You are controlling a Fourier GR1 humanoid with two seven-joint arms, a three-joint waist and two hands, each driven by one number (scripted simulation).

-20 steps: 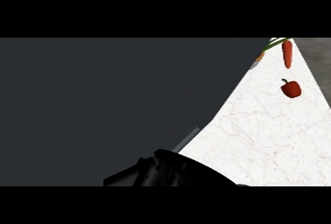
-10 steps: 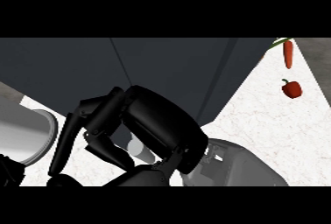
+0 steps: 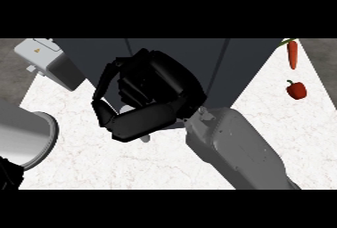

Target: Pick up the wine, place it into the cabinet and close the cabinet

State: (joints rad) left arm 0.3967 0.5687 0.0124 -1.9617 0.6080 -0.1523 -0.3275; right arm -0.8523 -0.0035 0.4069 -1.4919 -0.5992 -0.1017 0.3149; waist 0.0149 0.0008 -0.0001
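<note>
Change over the last second: the dark cabinet (image 3: 197,62) used to fill nearly the whole view with the arm barely in at the bottom; now it sits top-centre with white desk (image 3: 99,156) showing on both sides, and the right robot hand (image 3: 146,95) has come up from the lower edge to right in front of it. I read that as the cabinet-closing step, with the wine already placed. The right forearm (image 3: 237,149) comes in from the lower right and angles up-left. Its hand is raised against the cabinet's dark face, fingers curled in toward the thumb. The wine isn't visible anywhere on the desk or in the cabinet, so it's probably hidden behind the cabinet door, but I can't confirm it. I also can't tell whether a cabinet door is still open; only seams show. The left forearm (image 3: 23,138) sits at the left edge, and I can't make out the left robot hand. There's a pale boxy appliance (image 3: 43,55) top-left, beside the cabinet. A carrot (image 3: 292,54) and a red bell pepper (image 3: 296,89) lie far right, well apart from the hand
</note>
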